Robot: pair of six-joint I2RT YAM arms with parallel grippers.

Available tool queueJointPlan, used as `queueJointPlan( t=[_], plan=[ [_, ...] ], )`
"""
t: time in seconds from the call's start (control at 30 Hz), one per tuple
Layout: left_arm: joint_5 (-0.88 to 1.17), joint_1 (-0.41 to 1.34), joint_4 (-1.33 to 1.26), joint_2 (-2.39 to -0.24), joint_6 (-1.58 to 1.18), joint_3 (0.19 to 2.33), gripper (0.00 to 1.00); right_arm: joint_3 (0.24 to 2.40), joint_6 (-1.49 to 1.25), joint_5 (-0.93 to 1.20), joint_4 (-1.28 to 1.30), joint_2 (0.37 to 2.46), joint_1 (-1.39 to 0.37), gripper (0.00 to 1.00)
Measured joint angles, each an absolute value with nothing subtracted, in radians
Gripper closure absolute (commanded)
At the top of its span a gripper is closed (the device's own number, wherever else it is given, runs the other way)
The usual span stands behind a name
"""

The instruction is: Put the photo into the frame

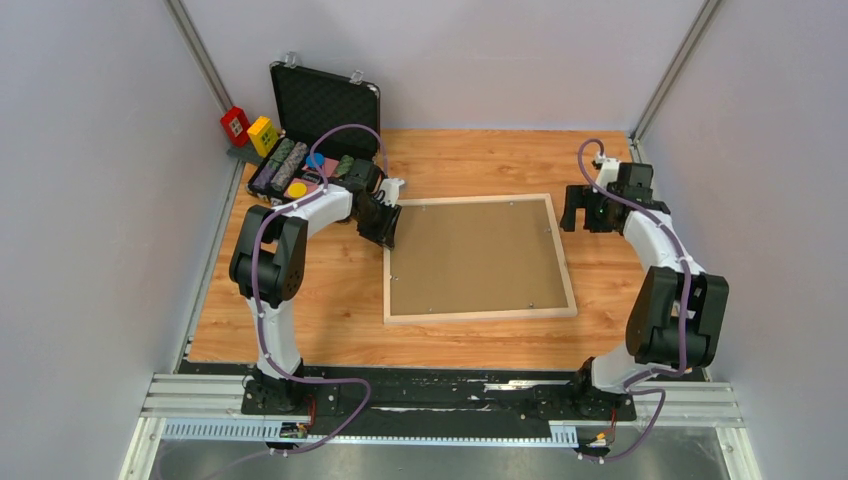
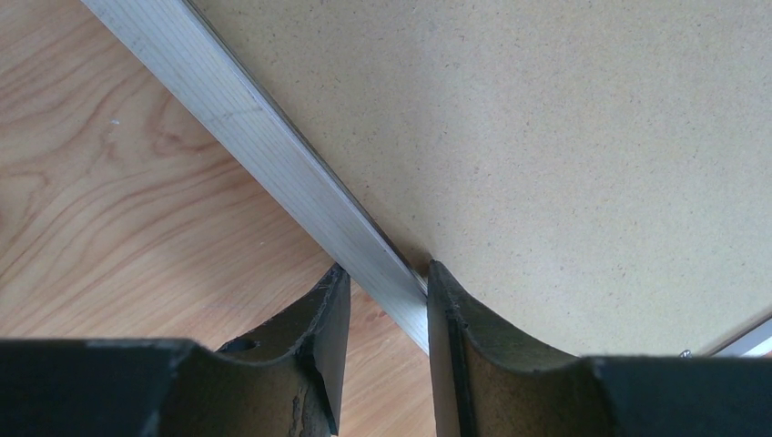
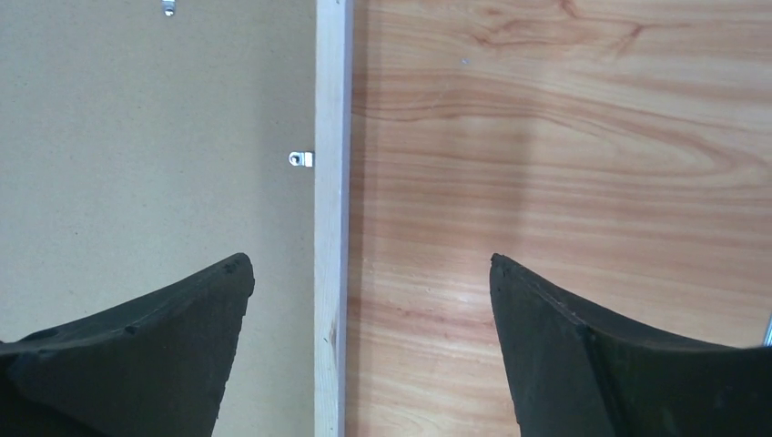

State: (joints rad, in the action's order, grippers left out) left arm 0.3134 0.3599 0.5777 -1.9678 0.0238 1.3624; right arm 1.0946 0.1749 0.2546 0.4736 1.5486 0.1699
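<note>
the frame (image 1: pixel 480 315) lies back-up on the bench (image 1: pixel 300 320), photo unseen. my left tool (image 2: pixel 382 273) seems pinched on its rail, right tool (image 3: pixel 369 264) spread wide astride the other; a one-sided lift could twist it loose.

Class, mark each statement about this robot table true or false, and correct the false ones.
1. The frame lies flat with a brown backing board facing up. True.
2. The right gripper is clamped on the frame. False: it is open, over the frame's right rail.
3. The black case stands open. True.
4. The photo lies beside the frame. False: no photo shows in any view.
5. The left gripper straddles a frame rail. True.
</note>
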Motion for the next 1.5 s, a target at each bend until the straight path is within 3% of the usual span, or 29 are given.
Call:
queueJointPlan(
  t=[0.37,0.8,0.93,1.23,1.5],
  plan=[
    [0.315,0.36,0.577,-1.969,0.023,1.362,0.59,1.023,0.131,0.392,0.473,1.464,0.261,0.0],
    [0.313,0.36,0.577,-1.969,0.024,1.362,0.59,1.014,0.083,0.456,0.474,1.528,0.283,0.01],
    [0.313,0.36,0.577,-1.969,0.024,1.362,0.59,1.015,0.092,0.458,0.473,1.569,0.283,0.11],
    [0.314,0.36,0.577,-1.969,0.023,1.362,0.59,1.025,0.112,0.405,0.472,1.707,0.221,0.22],
    [0.314,0.36,0.577,-1.969,0.023,1.362,0.59,1.068,0.127,0.364,0.453,1.769,0.17,0.53]
  ],
)
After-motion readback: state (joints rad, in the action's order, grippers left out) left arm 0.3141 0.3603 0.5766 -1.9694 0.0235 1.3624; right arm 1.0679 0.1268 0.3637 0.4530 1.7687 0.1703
